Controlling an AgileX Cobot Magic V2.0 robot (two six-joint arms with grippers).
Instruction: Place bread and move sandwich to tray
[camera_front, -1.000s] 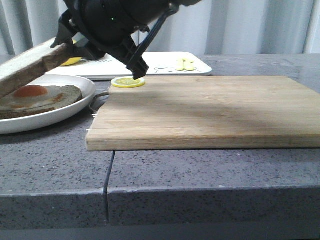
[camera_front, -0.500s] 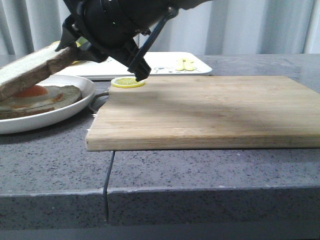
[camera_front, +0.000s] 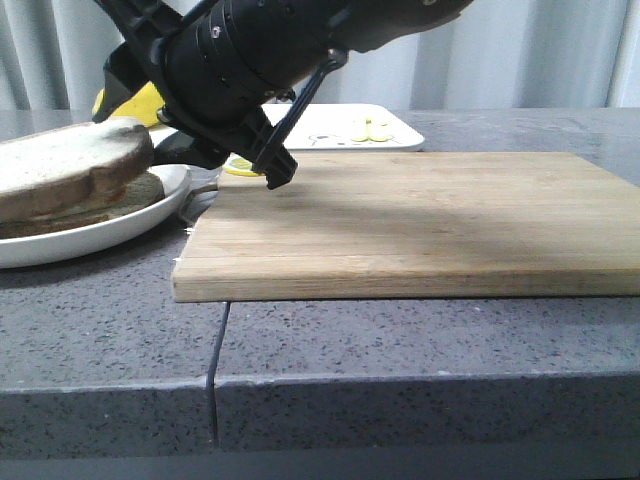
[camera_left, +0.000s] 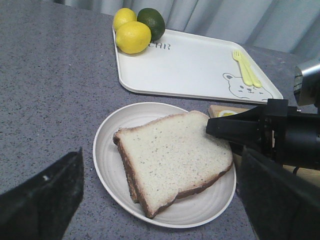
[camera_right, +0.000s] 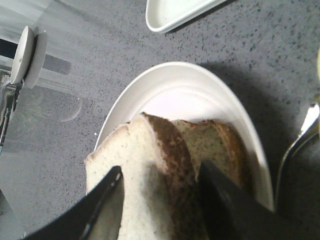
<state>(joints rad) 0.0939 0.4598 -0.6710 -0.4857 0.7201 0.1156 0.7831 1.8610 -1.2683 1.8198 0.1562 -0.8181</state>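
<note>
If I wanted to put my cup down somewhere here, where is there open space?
The wooden board is almost all bare, apart from a lemon slice at its far left corner. The tray is open in the middle, between the fruit and the fork. It is crowded at the plate, where the right gripper meets the bread.

Lit softly and evenly from above, with a broad dim shadow across the wooden board beneath the dark arm. Slightly blown out on the white tray beyond that board, though free of hard glare. Blurred and oversized at the wrist-view fingers nearest the lens, sharp farther off.
</note>
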